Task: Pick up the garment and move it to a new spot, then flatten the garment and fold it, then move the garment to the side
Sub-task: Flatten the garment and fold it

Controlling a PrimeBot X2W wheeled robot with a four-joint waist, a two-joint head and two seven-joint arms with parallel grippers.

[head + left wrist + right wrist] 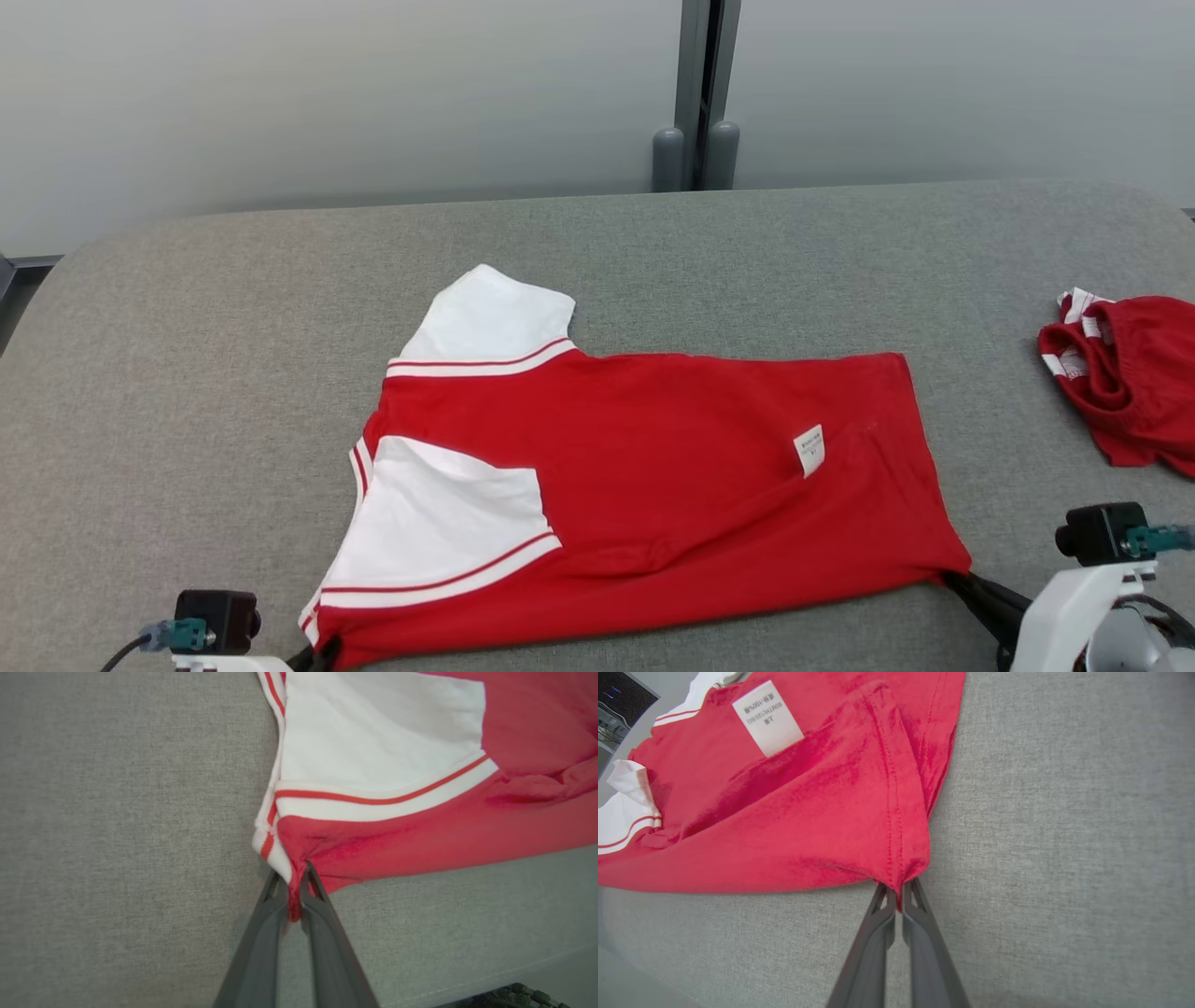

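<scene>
Both claws are clamped tight: the left gripper nips the shoulder-end corner of the red cotton T-shirt with white striped sleeves, and the right gripper nips its hem corner, fingers all but touching with just cloth between them. The shirt lies spread across the middle of the grey cloth-covered desk, its long side along the near edge. I'd call this the flatten-and-fold step: next both claws should open and let go of that edge, leaving the shirt lying where it is. There's plenty of bare desk beyond and towards the left edge. On the right a crumpled red garment sits by the right edge, and the near edge is close behind the claws
</scene>
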